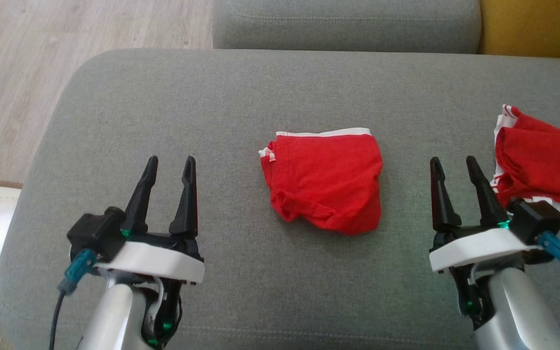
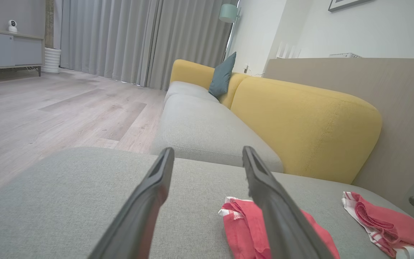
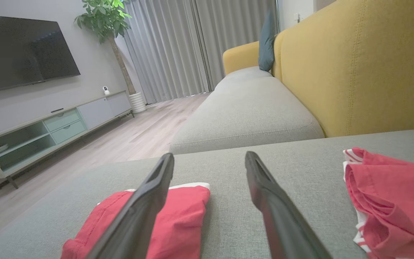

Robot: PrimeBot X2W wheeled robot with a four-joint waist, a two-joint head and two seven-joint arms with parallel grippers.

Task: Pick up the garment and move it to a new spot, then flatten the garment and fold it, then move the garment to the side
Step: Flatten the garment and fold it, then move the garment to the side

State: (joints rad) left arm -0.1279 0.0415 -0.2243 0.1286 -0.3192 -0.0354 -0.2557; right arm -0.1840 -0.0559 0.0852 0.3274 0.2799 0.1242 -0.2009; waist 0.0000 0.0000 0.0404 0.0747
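A red garment (image 1: 323, 181) with a white band lies folded into a compact bundle at the middle of the grey cushion (image 1: 241, 102). It also appears at the lower right of the left wrist view as the red garment (image 2: 241, 223) and at the lower left of the right wrist view as the red garment (image 3: 178, 212). My left gripper (image 1: 170, 165) hovers open to the garment's left, nothing between its fingers. My right gripper (image 1: 452, 165) stands open to the garment's right, also empty. Both are apart from the garment.
A second red and white garment (image 1: 542, 165) lies crumpled at the cushion's right edge, just beside my right gripper. Beyond are another grey seat cushion (image 1: 343, 22) and a yellow backrest (image 1: 535, 26). Wooden floor (image 1: 22, 73) lies to the left, past the cushion's edge.
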